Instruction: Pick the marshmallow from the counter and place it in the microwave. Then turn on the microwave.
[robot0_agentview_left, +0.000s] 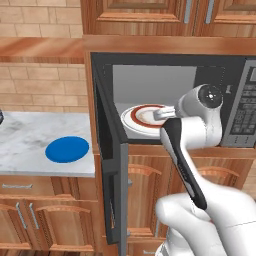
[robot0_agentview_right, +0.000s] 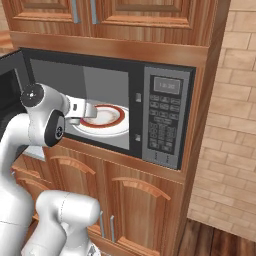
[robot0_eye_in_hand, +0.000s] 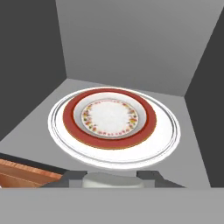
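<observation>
The microwave (robot0_agentview_left: 150, 80) (robot0_agentview_right: 165, 115) stands open, its door (robot0_agentview_left: 107, 165) swung out to the left. Inside lies a white red-rimmed plate (robot0_agentview_left: 141, 118) (robot0_agentview_right: 107, 117) (robot0_eye_in_hand: 109, 118) on the glass turntable. My gripper (robot0_agentview_left: 162, 115) (robot0_agentview_right: 88, 111) (robot0_eye_in_hand: 114, 177) is at the mouth of the cavity, just in front of the plate's near rim. It is shut on the marshmallow (robot0_eye_in_hand: 114, 180), a small white stub between the two dark fingertips (robot0_eye_in_hand: 151, 176). The marble counter (robot0_agentview_left: 25, 140) lies to the left.
A round blue plate (robot0_agentview_left: 67, 149) lies on the counter left of the open door. The keypad (robot0_agentview_right: 164, 122) (robot0_agentview_left: 245, 107) is on the microwave's right side. Wooden cabinets sit above and below. The cavity walls close in on both sides of the hand.
</observation>
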